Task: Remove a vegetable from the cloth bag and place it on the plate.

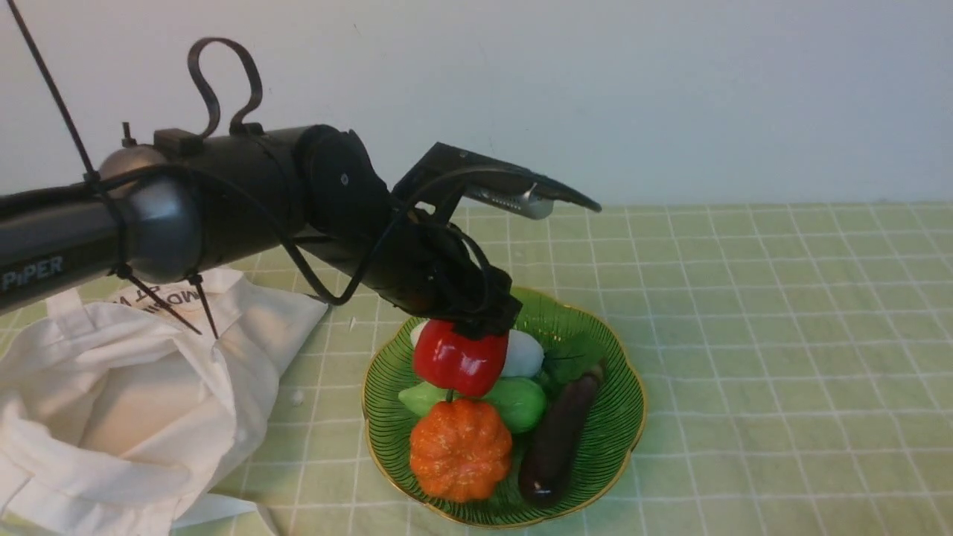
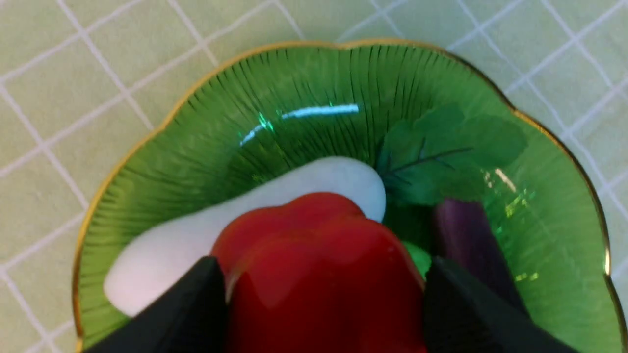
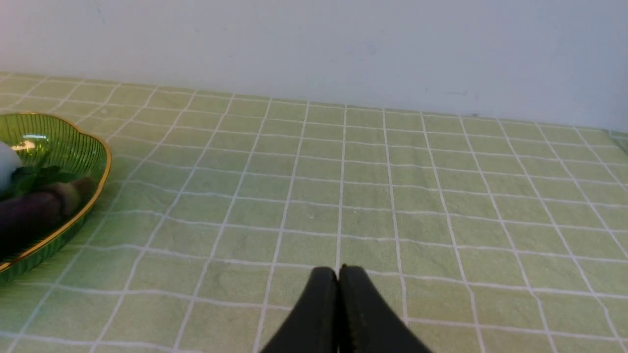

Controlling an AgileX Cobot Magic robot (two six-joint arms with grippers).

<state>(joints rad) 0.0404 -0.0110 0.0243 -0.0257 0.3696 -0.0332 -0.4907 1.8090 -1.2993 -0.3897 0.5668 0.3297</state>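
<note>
Cloth bag (image 1: 134,402) lies slumped on the worktop (image 1: 744,335), left of the plate (image 1: 614,447). Left tool (image 2: 321,294) clamps the red bell pepper (image 1: 456,361) by its flanks, over the plate's crowded middle, above a white vegetable (image 1: 525,353) and behind the pumpkin (image 1: 460,449); eggplant (image 1: 558,439) alongside. Contact with the pile cannot be confirmed. Recommended: lower until supported, release gently, withdraw straight up, lest it roll. Right tool (image 3: 337,282), pressed shut and empty, sits further right.

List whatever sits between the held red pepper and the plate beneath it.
The left claw holds the red bell pepper over a white vegetable and a green vegetable, which cover the plate beneath it. The plate's far side is bare.
</note>
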